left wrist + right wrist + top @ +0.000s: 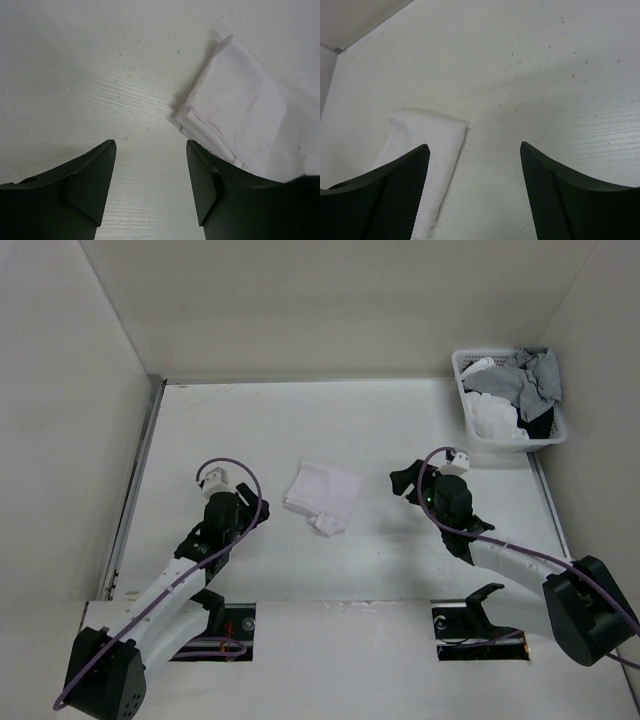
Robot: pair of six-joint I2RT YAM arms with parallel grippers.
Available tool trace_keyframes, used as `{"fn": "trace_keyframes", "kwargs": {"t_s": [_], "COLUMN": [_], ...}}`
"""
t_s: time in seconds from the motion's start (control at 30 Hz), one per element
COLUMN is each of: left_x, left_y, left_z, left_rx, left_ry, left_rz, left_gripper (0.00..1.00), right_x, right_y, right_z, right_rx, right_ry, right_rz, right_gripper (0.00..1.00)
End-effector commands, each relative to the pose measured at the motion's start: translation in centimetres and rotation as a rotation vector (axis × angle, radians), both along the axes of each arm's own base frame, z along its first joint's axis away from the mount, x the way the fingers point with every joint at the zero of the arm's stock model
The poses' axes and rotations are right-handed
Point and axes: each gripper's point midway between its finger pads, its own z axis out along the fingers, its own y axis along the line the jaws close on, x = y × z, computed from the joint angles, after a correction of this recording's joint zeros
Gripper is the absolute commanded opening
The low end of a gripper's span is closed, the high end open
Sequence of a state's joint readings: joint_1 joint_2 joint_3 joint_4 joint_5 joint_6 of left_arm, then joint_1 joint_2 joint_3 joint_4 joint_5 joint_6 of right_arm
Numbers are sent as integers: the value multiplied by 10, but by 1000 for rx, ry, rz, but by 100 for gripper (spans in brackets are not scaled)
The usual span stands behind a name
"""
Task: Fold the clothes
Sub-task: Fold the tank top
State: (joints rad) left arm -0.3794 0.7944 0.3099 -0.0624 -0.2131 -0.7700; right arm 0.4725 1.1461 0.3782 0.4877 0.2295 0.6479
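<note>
My left claw [150, 146] stands spread wide, smooth matte black, with nothing held. My right claw [474, 147] gapes empty too, its inner faces textured like fine mesh. Below both, the tabletop [100, 75] is white with a faint woodgrain and dark specks. The clothes [322, 497] lie on it between the two arms: thin, soft white fabric folded into a rough rectangle, layered edges showing, one near corner bunched, I think.

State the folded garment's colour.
The garment is plain white, unprinted; best seen in the left wrist view.
</note>
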Motion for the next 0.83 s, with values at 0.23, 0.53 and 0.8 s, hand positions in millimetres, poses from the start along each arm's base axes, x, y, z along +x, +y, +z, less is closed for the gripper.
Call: {"fn": "trace_keyframes", "kwargs": {"t_s": [0.23,0.53,0.8], "left_x": [17,18,18], "left_y": [-9,-9,-13], "left_z": [16,14,8], "left_rx": [-11,-19,-8], "left_ry": [-38,-40,-20], "left_rz": [-25,-25,-36], "left_gripper": [57,57,57], "right_x": [6,6,6], "right_y": [-1,-1,-2], "right_z": [25,24,25], "right_rx": [47,46,45], "right_ry": [-84,-83,-85], "right_rz": [-18,-20,-22], "right_gripper": [78,78,78]}}
